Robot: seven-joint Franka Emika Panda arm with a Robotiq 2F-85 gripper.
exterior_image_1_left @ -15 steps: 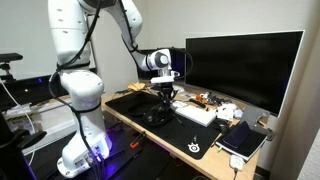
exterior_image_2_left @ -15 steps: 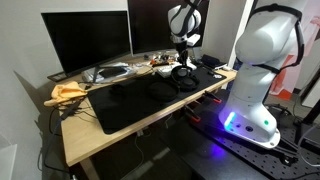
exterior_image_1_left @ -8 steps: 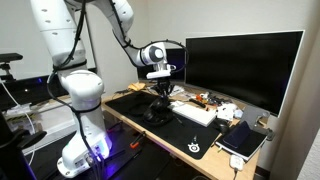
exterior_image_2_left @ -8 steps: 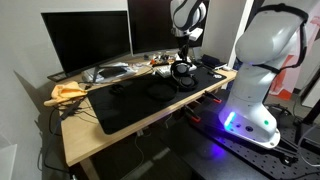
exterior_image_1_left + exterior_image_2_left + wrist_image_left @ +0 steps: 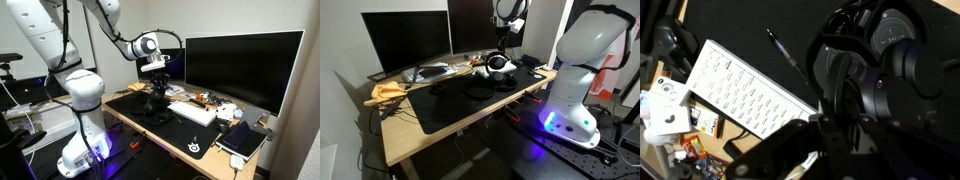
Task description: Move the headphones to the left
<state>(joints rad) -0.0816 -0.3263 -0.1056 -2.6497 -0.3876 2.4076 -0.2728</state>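
The gripper (image 5: 156, 79) is closed on the headband of the black headphones (image 5: 158, 101). They hang from its fingers, lifted clear of the black desk mat (image 5: 192, 137) and just beside the near end of the white keyboard (image 5: 195, 113). In an exterior view the ear cups (image 5: 498, 64) dangle above the mat. The wrist view shows the headphones (image 5: 890, 80) close up over the mat, with a pen (image 5: 787, 57) lying between them and the keyboard (image 5: 740, 90).
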